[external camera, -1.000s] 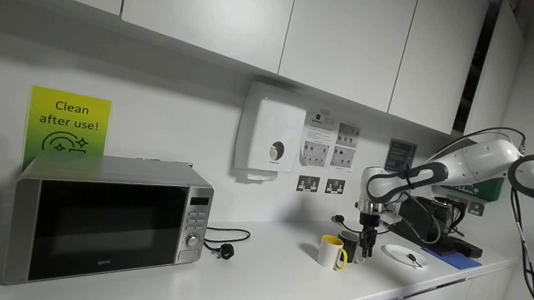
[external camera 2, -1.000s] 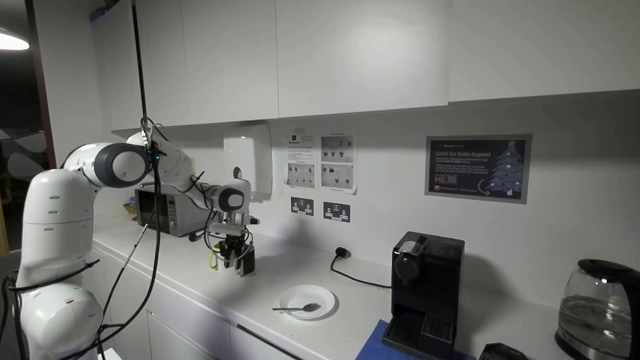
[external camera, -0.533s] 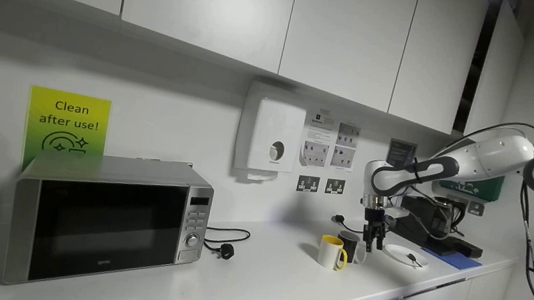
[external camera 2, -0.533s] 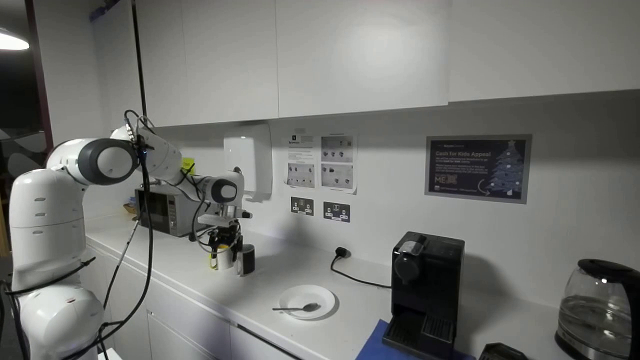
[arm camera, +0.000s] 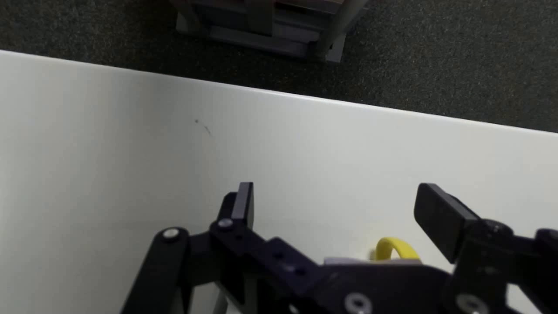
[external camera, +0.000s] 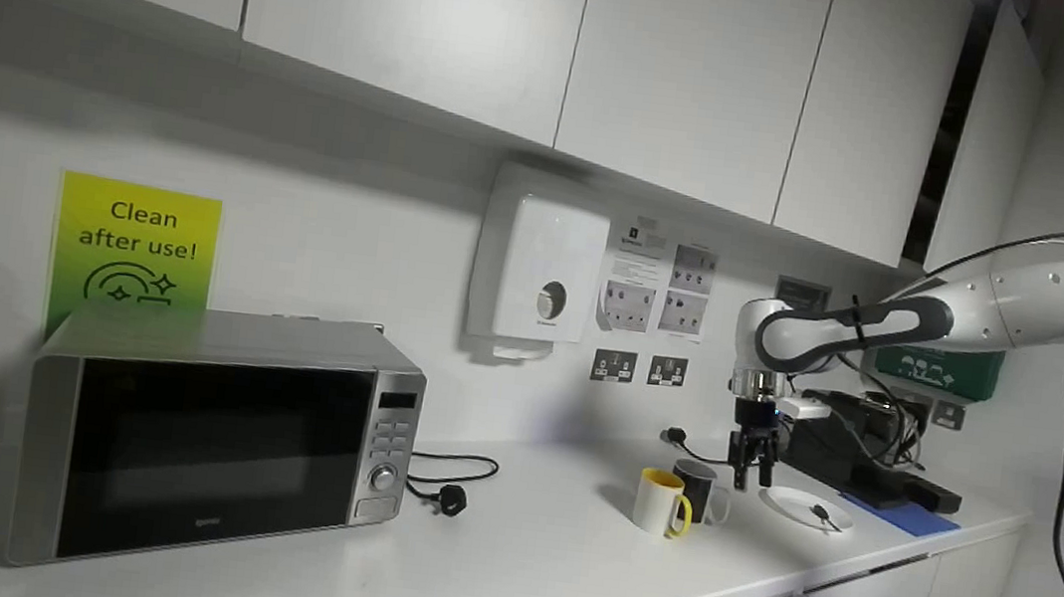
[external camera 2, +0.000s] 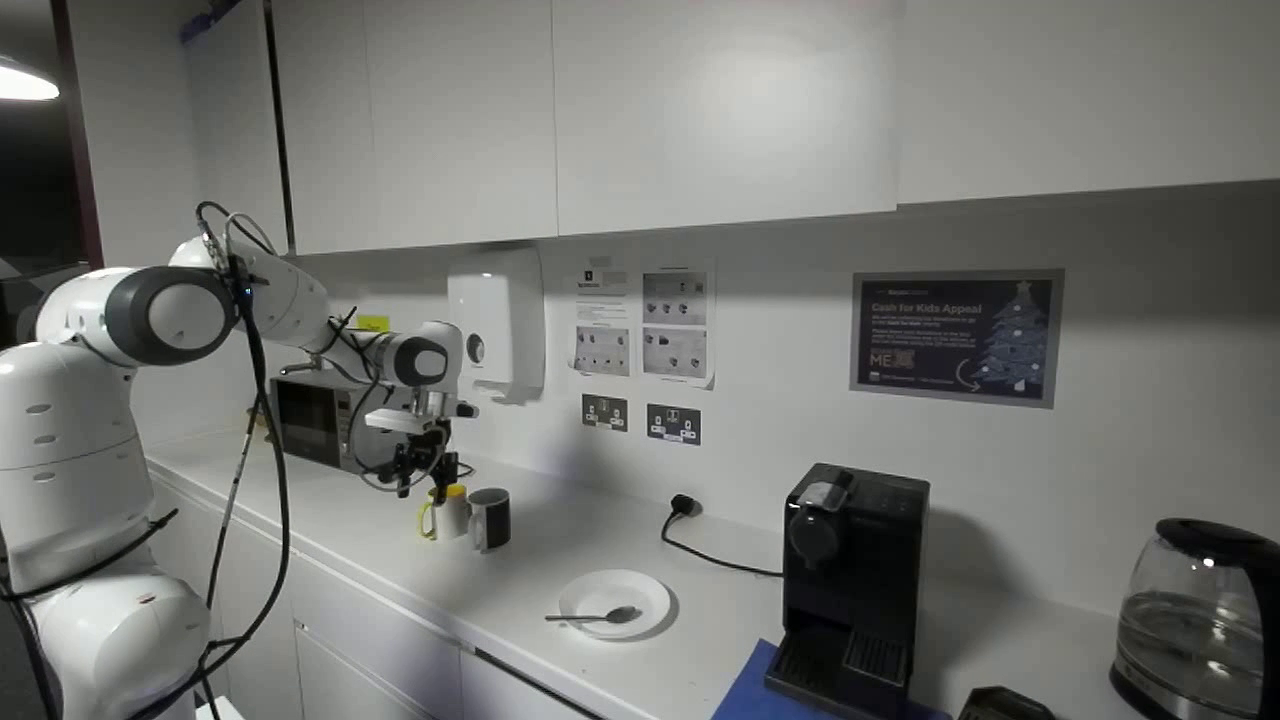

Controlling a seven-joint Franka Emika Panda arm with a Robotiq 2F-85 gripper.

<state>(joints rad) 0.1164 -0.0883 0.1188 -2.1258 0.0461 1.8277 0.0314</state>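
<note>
My gripper [external camera: 753,476] hangs above the counter with its fingers spread wide and nothing between them. In the wrist view the gripper [arm camera: 335,196] shows a broad gap over white counter. Closest to it are two upright mugs: a white one with a yellow inside [external camera: 654,508] and a dark one with a pale handle [external camera: 693,487]. In an exterior view the gripper [external camera 2: 422,490] partly covers the white mug [external camera 2: 453,518], while the dark mug [external camera 2: 493,516] stands beside it. Only the yellow handle [arm camera: 394,247] shows clearly in the wrist view; the gripper body hides more.
A white plate [external camera 2: 655,597] bears a spoon [external camera 2: 620,614]. A black coffee machine [external camera 2: 855,570] stands on a blue mat [external camera 2: 750,685], with a glass kettle [external camera 2: 1185,650] farther along. The microwave [external camera: 214,453] occupies the counter's opposite part. Cupboards [external camera: 688,76] overhang; the counter's front edge [arm camera: 279,92] borders the floor.
My gripper has risen from beside the dark mug and drawn away from it, towards the robot's base. Its fingers have spread apart. Both mugs stand where they were.
</note>
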